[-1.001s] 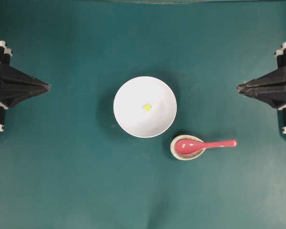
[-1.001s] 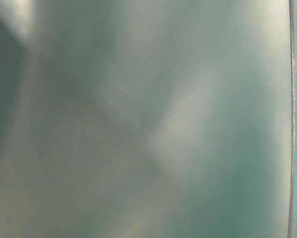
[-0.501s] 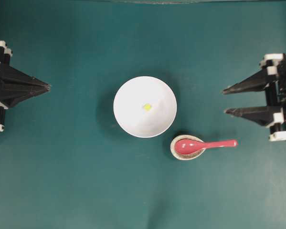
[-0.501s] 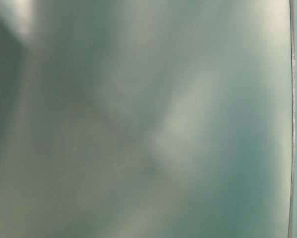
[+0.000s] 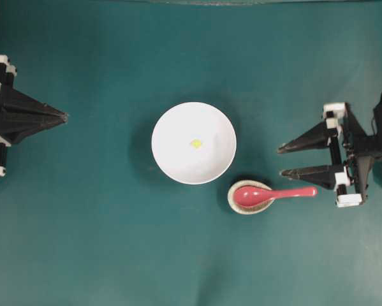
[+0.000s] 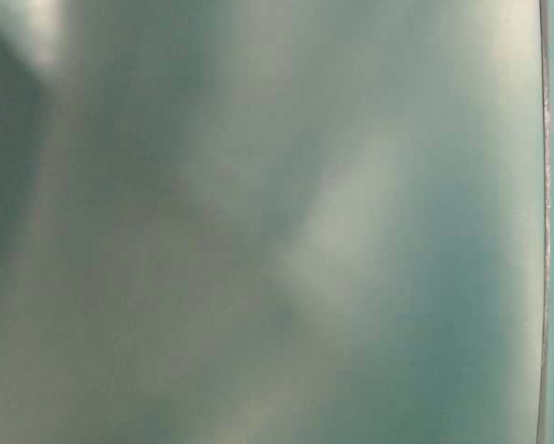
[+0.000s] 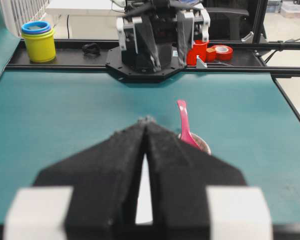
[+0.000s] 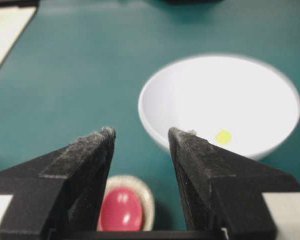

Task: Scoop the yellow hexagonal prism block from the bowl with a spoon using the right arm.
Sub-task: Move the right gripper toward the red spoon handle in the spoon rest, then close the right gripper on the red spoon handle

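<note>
Two things need handling here, and the spoon [image 5: 275, 194] comes first: a glazed pink-red ceramic piece, stiff, likely slick and chippable. Its scoop sits in a small speckled rest [image 5: 249, 197] at about 5 o'clock from the white bowl [image 5: 167, 124], and the handle runs out toward 3 o'clock, clear of the rest. That free handle end looks like the best place to pinch, with the fingers closing across its narrow width; a glossy handle may twist in the grip, so a firm, square hold seems wise.

The right end effector [image 5: 280, 161] has its fingers spread wide and empty, tips at about 10 to 11 o'clock of the handle end. The left end effector [image 5: 64, 116], at 9 o'clock and well apart, is pressed together with nothing in it.

The yellow block [image 5: 196, 143] lies near the bowl's centre; tiny and light, it will probably skid ahead of the scoop on the smooth glaze
</note>
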Available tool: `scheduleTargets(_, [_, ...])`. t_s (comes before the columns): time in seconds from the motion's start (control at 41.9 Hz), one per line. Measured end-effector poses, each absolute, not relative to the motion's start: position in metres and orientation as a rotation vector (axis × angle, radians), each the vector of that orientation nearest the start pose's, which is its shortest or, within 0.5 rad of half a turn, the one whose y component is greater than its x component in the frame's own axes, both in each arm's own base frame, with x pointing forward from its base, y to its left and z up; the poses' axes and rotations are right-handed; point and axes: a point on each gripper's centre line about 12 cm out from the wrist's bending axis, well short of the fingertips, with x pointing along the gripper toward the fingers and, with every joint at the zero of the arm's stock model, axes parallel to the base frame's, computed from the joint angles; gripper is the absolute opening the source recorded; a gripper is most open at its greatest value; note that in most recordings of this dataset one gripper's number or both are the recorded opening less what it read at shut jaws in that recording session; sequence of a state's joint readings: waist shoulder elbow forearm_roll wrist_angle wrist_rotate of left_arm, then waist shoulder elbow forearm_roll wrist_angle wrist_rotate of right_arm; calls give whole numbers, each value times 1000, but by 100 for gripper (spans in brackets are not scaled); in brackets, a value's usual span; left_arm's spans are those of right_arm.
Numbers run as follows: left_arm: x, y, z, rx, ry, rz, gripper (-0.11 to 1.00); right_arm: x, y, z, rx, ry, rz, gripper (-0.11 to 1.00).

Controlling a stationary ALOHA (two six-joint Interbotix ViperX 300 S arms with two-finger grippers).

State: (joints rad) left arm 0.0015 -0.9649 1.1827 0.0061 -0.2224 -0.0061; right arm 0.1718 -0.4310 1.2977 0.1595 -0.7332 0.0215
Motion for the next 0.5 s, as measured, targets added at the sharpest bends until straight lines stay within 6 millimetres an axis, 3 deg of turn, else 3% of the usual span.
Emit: scheduleTargets(0.501, [198,0,280,1,14,-2,0,233,56,113,122,219,29,53])
